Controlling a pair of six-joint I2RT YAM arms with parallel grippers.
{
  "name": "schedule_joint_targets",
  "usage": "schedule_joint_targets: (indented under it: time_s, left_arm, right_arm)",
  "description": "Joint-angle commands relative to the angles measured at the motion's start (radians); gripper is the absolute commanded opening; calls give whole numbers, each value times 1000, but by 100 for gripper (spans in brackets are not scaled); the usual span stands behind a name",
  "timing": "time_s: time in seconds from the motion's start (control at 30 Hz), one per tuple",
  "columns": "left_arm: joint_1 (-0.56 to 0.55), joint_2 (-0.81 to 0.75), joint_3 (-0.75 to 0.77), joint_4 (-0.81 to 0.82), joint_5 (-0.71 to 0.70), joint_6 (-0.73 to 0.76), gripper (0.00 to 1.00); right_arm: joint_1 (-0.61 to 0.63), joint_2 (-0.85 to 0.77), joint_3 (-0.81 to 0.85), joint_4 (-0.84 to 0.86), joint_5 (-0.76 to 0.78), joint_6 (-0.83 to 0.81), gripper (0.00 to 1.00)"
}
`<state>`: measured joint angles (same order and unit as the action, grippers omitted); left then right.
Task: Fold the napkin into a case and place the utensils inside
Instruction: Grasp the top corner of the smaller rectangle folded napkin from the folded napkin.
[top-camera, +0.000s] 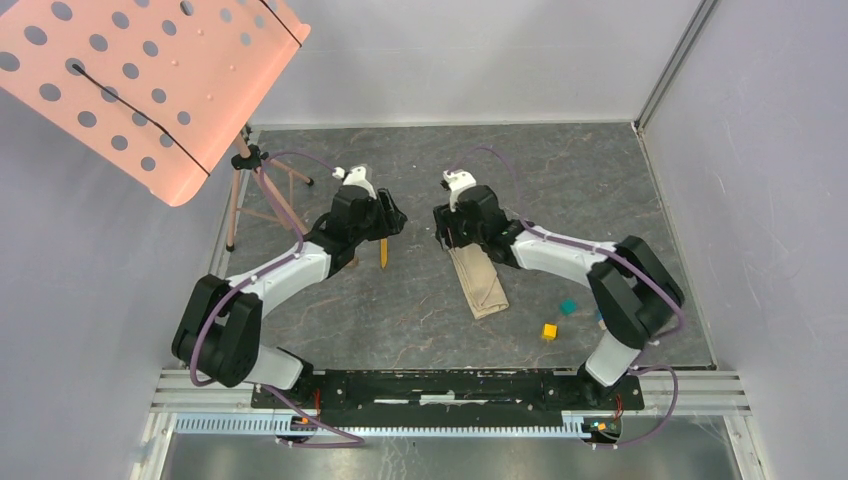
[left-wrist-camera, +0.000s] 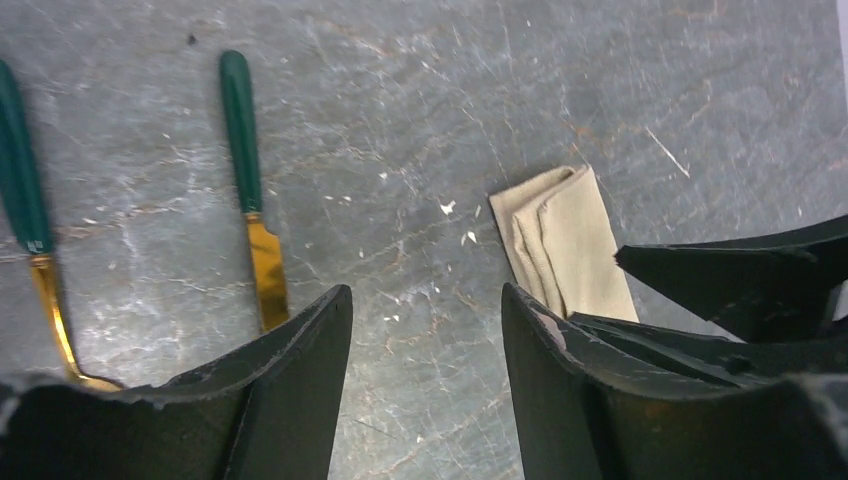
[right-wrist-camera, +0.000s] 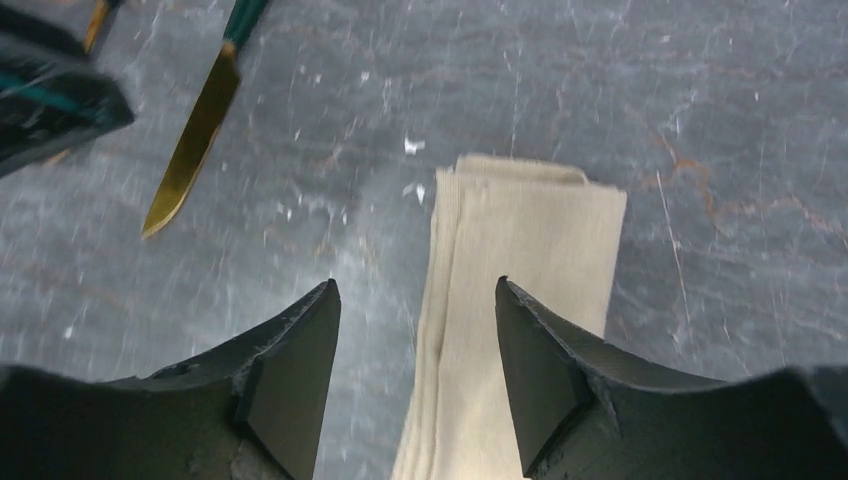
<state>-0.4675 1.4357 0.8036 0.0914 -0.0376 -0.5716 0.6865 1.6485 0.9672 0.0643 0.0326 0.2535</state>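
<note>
The napkin (top-camera: 480, 282) lay folded into a narrow strip on the table (top-camera: 400, 320), beneath the right pincer (right-wrist-camera: 415, 290), whose jaws stood apart and held nothing. The left pincer (left-wrist-camera: 425, 295) was likewise spread and empty. The knife (left-wrist-camera: 255, 200) and spoon (left-wrist-camera: 30, 230) lay side by side left of the napkin, apart from it.

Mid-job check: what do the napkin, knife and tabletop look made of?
Napkin: soft woven cloth, matte beige; fine ribbed weave and layered folds show.
Knife: blade looks gold-finished metal, shiny; handle smooth dark green, perhaps plastic.
Tabletop: grey, slate-like, veined, scratched; possibly a printed mat.
</note>
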Motion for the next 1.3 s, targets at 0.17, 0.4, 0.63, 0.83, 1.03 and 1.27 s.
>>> schedule_joint_targets:
  time_s: [0.17, 0.4, 0.63, 0.83, 1.03, 1.27]
  left_arm:
    - [45, -53, -41, 111, -22, -43, 65]
    - [54, -38, -45, 126, -1, -50, 65]
    - [56, -37, -49, 133, 8, -52, 66]
    - [58, -28, -47, 136, 18, -54, 66]
    - [56, -26, -49, 142, 23, -54, 66]
    - [57, -23, -50, 146, 28, -57, 66]
  right_arm:
    - [93, 196, 216, -45, 302, -14, 50]
    - [126, 256, 270, -111, 398, -41, 48]
    - [137, 288, 298, -127, 440, -61, 50]
    - [136, 319, 327, -136, 455, -66, 43]
    - [136, 325, 323, -136, 475, -72, 42]
    - [137, 332, 315, -136, 497, -79, 42]
